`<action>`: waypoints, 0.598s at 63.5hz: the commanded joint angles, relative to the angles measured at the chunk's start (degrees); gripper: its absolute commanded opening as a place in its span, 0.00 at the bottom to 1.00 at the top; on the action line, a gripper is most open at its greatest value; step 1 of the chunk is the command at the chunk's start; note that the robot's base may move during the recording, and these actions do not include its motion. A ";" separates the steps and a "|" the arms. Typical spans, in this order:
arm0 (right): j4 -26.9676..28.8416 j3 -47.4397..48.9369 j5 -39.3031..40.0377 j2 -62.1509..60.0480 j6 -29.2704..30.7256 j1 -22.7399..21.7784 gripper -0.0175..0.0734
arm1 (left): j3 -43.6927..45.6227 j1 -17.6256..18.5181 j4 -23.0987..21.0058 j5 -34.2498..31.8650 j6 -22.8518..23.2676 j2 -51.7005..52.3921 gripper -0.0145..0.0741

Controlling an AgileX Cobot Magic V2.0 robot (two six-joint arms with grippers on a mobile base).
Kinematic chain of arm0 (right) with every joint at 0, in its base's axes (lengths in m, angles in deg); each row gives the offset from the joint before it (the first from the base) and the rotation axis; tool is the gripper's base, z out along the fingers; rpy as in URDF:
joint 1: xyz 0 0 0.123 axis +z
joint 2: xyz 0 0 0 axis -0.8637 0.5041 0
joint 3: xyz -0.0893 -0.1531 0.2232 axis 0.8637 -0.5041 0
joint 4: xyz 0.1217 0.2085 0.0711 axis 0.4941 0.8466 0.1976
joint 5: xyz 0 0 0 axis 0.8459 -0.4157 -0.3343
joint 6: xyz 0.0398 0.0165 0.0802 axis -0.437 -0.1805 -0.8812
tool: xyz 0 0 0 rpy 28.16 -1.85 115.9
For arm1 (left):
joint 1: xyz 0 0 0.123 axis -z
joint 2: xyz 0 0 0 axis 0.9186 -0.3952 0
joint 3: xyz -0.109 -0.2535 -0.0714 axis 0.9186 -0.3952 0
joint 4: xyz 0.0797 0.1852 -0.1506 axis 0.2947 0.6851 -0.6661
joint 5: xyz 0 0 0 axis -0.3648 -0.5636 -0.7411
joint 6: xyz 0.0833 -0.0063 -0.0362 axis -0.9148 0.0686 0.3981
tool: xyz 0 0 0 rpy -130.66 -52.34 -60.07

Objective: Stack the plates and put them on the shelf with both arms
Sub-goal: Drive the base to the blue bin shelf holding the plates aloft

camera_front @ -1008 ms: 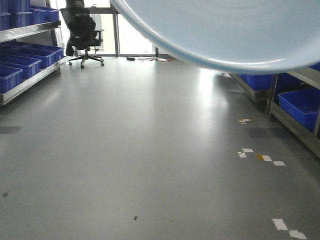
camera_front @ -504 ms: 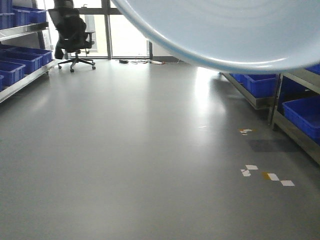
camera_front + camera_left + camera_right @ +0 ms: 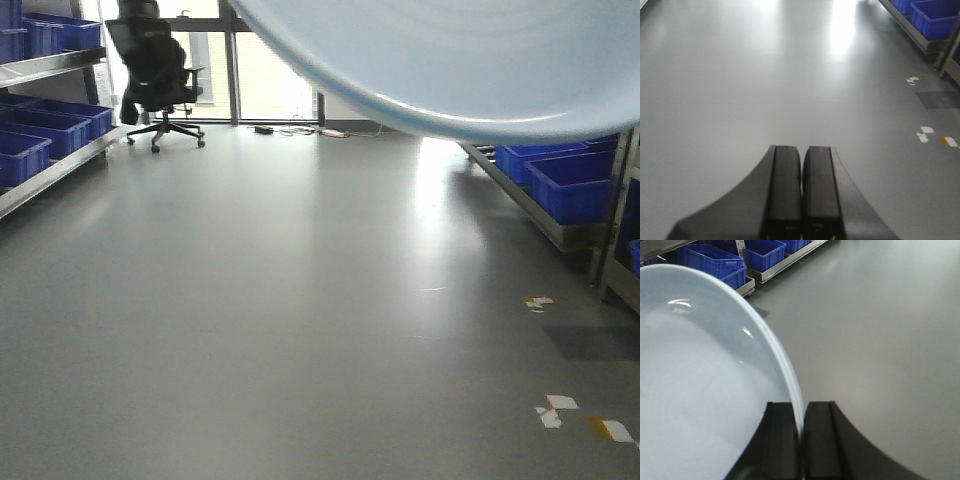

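Observation:
A pale bluish-white plate point(image 3: 450, 60) fills the top of the front view, seen from below. In the right wrist view the same plate point(image 3: 700, 390) spreads to the left, and its rim passes between the black fingers of my right gripper point(image 3: 801, 410), which is shut on it. I cannot tell whether a second plate lies stacked with it. My left gripper point(image 3: 801, 150) is shut with nothing in it, hanging over bare grey floor. Steel shelf racks run along the left point(image 3: 50, 165) and right point(image 3: 530, 210) sides of the room, both well away from my grippers.
Blue plastic crates point(image 3: 565, 185) fill the right rack, and more crates point(image 3: 20, 150) fill the left one. A black office chair point(image 3: 160, 75) stands by the far windows. Tape marks point(image 3: 555, 410) dot the grey floor at lower right.
The room has slid across the front view as the base moved: the tape marks now lie lower and further right. The plate keeps its place in the frame.

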 commanded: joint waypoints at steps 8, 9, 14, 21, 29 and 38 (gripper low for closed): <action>0.89 1.66 5.54 -0.36 0.00 -0.12 0.26 | 1.63 0.42 -0.32 -4.13 0.58 -0.03 0.26; 0.89 1.66 5.54 -0.36 0.00 -0.12 0.26 | 1.63 0.42 -0.32 -4.13 0.58 -0.03 0.26; 0.89 1.66 5.54 -0.36 0.00 -0.12 0.26 | 1.63 0.42 -0.32 -4.13 0.58 -0.03 0.26; 0.89 1.66 5.61 -0.36 0.00 -0.12 0.26 | 1.63 0.42 -0.32 -4.13 0.58 -0.03 0.26; 0.89 1.66 5.61 -0.36 0.00 -0.12 0.26 | 1.63 0.42 -0.32 -4.13 0.58 -0.03 0.26; 0.89 1.66 5.61 -0.36 0.00 -0.12 0.26 | 1.63 0.42 -0.32 -4.13 0.58 -0.03 0.26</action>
